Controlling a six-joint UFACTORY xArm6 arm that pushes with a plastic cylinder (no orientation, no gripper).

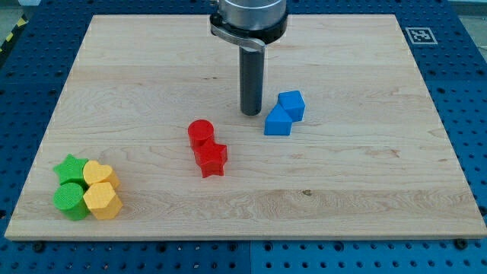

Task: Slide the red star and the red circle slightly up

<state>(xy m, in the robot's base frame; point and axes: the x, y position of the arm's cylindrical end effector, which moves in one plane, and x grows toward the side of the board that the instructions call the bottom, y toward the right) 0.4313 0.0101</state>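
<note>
The red circle [201, 132] stands near the middle of the wooden board, and the red star [211, 159] touches it just below and to the right. My tip [251, 113] rests on the board above and to the right of the red circle, apart from it. The tip is just left of two blue blocks, close to them.
Two blue blocks, one upper [291, 103] and one lower [278, 122], touch each other right of the tip. At the bottom left lies a cluster: a green star [70, 167], a green circle [70, 198], a yellow block [98, 174] and a yellow hexagon [102, 201].
</note>
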